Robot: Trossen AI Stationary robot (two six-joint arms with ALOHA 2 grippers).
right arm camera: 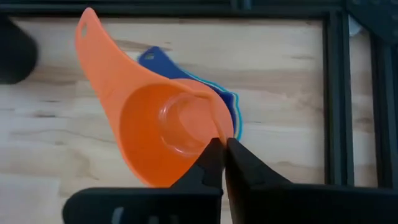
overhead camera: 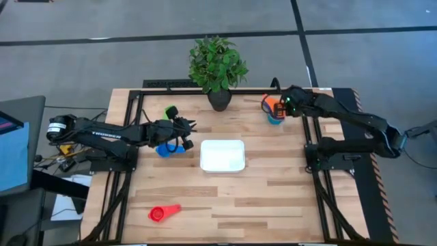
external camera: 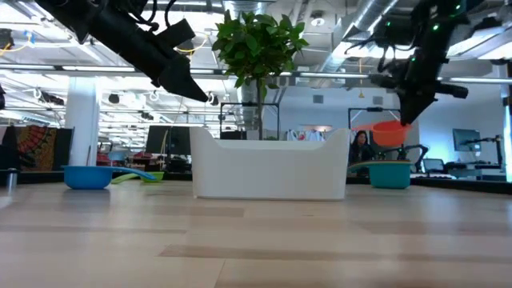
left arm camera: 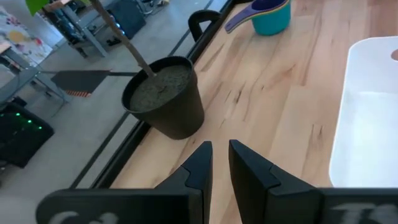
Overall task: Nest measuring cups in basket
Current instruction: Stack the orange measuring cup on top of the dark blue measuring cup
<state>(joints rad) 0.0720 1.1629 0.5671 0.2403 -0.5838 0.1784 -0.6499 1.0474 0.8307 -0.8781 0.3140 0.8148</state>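
My right gripper (overhead camera: pixel 280 104) is at the table's far right, shut on the orange cup (right arm camera: pixel 161 124), which hangs over a light blue cup (external camera: pixel 390 173) with a dark purple-blue cup (right arm camera: pixel 155 59) nested in it. The white basket (overhead camera: pixel 222 155) stands mid-table on its flat bottom. My left gripper (overhead camera: pixel 183 130) hovers left of the basket with only a narrow gap between its fingers and holds nothing. Beside it, a blue cup (overhead camera: pixel 164 149) and a green cup (overhead camera: pixel 171 111) rest on the wood. The red cup (overhead camera: pixel 164 212) lies near the front edge. My right gripper pinches the orange cup's rim (right arm camera: pixel 214 127) on the side opposite its handle (right arm camera: pixel 90 34), one finger inside the bowl and one outside. The fingers come from above. The cup is lifted clear and hangs tilted over the light blue cup.
A dark plant pot (overhead camera: pixel 218 100) with a leafy plant stands at the far edge, between the two arms. Black frame rails (right arm camera: pixel 333 93) run along the table's sides. Bare wood (overhead camera: pixel 273 205) lies in front of the basket.
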